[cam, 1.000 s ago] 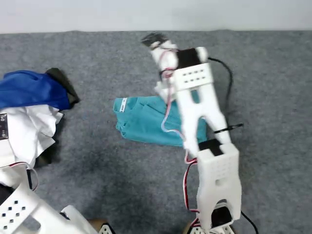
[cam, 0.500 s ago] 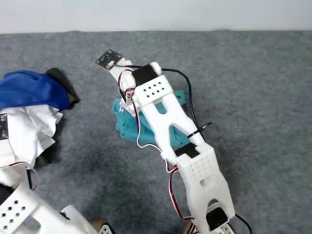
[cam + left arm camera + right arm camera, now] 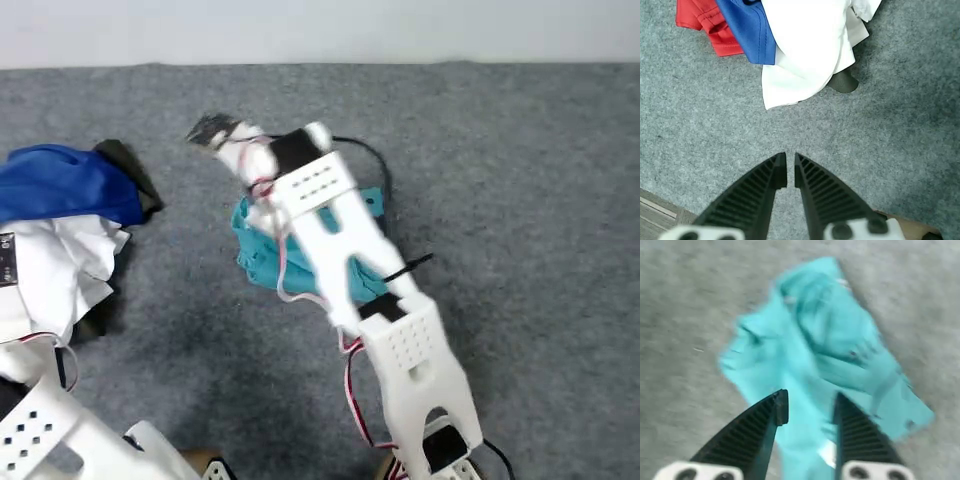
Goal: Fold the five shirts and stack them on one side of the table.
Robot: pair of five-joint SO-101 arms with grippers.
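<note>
Teal shirt lies roughly folded mid-table, partly under right arm. Right end effector hovers above one end of it, jaws moderately apart, holding nothing. Left end effector over bare table near pile, jaws nearly together, empty.

Pile at table's side: white shirt, blue shirt, red shirt, all crumpled.

Risks:
- Pinch catches top layer only (fabric looks thin), so fold opens on lift.
- Drag bunches shirt against rough table.
- Set-down near loose pile tangles it.
</note>
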